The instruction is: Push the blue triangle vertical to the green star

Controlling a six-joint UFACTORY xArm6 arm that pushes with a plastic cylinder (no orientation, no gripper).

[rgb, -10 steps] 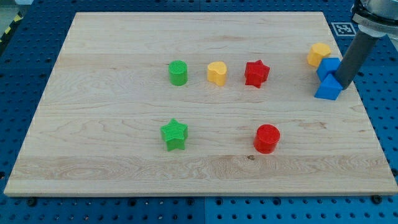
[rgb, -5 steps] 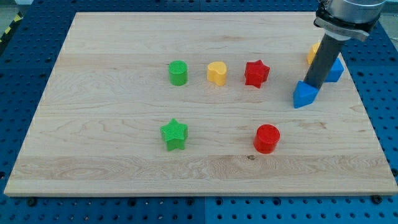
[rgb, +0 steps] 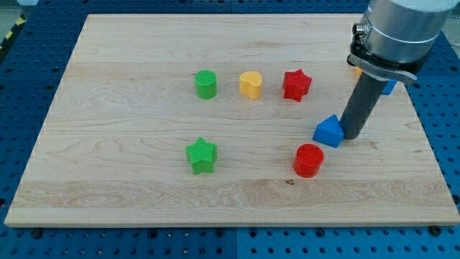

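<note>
Blue triangle (rgb: 328, 131) has slid lower-left toward the red cylinder (rgb: 309, 160), my tip (rgb: 351, 135) touching its right.

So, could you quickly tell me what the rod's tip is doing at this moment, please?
My tip: no gripper, holds nothing; it sits against the blue triangle on the view's right side.

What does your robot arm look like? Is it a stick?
Sort of! It ends in a straight dark grey rod, round like a thick crayon, down to my tip. Above sits a wider silvery-grey cylinder with a black ring around it. No fingers, no visible cables.
</note>
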